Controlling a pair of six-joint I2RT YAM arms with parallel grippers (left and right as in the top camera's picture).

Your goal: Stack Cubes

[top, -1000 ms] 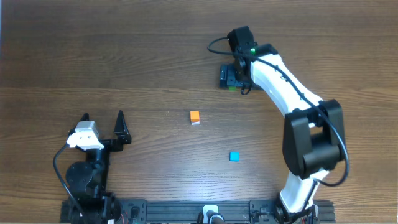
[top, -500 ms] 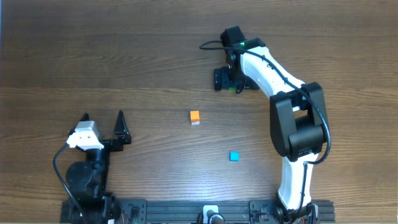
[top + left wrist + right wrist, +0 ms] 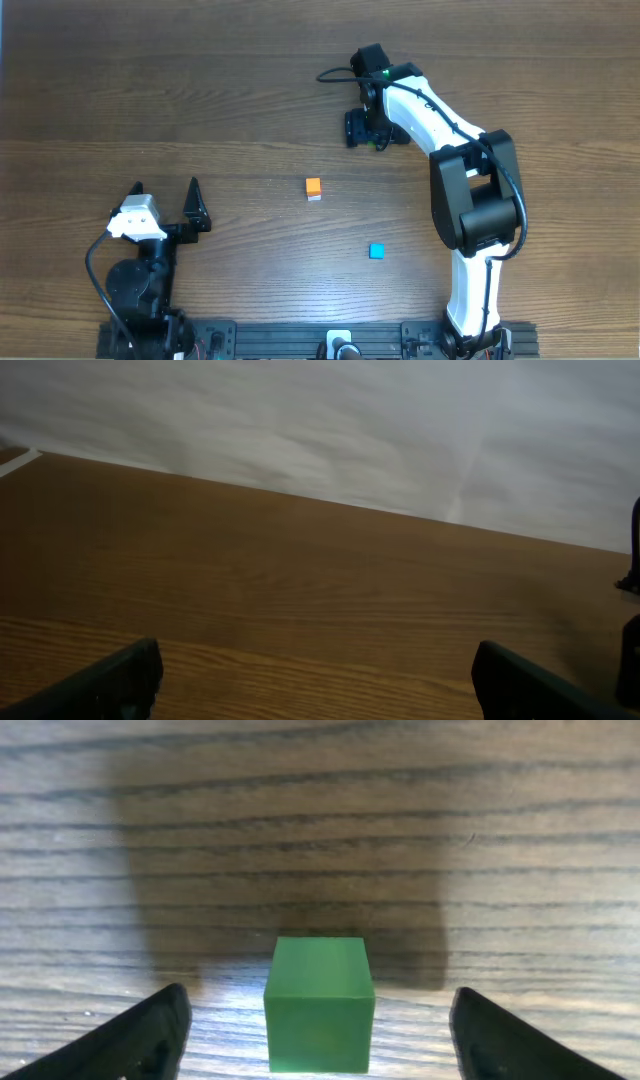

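Right gripper, fingers apart, straddles the green cube. We see the orange cube and blue cube lying apart, so there's more stacking ahead.

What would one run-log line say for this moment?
right pincer open at green cube | left pincer open near its base | orange cube on white cube, blue cube apart on table

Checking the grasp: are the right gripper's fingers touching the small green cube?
Apart. The right wrist view shows a clear gap between the small green cube and each finger of the right gripper.
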